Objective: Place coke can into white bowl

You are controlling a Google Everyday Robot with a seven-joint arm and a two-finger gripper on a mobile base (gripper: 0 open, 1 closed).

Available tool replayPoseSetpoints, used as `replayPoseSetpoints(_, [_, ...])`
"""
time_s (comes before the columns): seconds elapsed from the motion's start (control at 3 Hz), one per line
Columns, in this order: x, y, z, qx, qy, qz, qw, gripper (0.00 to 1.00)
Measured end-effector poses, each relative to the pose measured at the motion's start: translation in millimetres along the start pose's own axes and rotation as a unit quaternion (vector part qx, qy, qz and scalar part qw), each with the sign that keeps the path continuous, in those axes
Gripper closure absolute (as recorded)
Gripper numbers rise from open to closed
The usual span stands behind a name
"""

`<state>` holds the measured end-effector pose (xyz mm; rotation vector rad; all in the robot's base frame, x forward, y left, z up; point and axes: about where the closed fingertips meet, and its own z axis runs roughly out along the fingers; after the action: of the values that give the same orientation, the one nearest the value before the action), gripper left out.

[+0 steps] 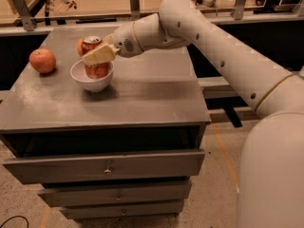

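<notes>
Looking at the white bowl (93, 83) near the left end of the grey cabinet top (152, 87), I see the coke can (91, 45) standing upright inside it. The can's red lower part is below the bowl's rim and its silver top rises well above the rim. My gripper (98, 55) sits directly over the bowl, with its jaws opening around the can at mid-height. The near tan finger (102, 54) lies across the can's front, and the far one is hidden behind the can. The white arm (213, 46) reaches to the bowl from its right. A red apple (42, 61) rests to the left of the bowl, apart from it. Something round and orange (80, 46) peeks out behind the bowl, just beside the can. Below the bowl's surface the cabinet's drawers (109, 165) are shut.
</notes>
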<state>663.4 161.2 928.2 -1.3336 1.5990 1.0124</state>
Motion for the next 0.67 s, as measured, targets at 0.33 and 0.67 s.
replayPoseSetpoints(0.33, [7.3,-4.5,-2.3,0.017,0.013,-0.006,0.9998,0.12])
replayPoseSetpoints(0.67, [5.3,-8.4,-5.5,0.032,0.010,-0.014,0.9993,0.00])
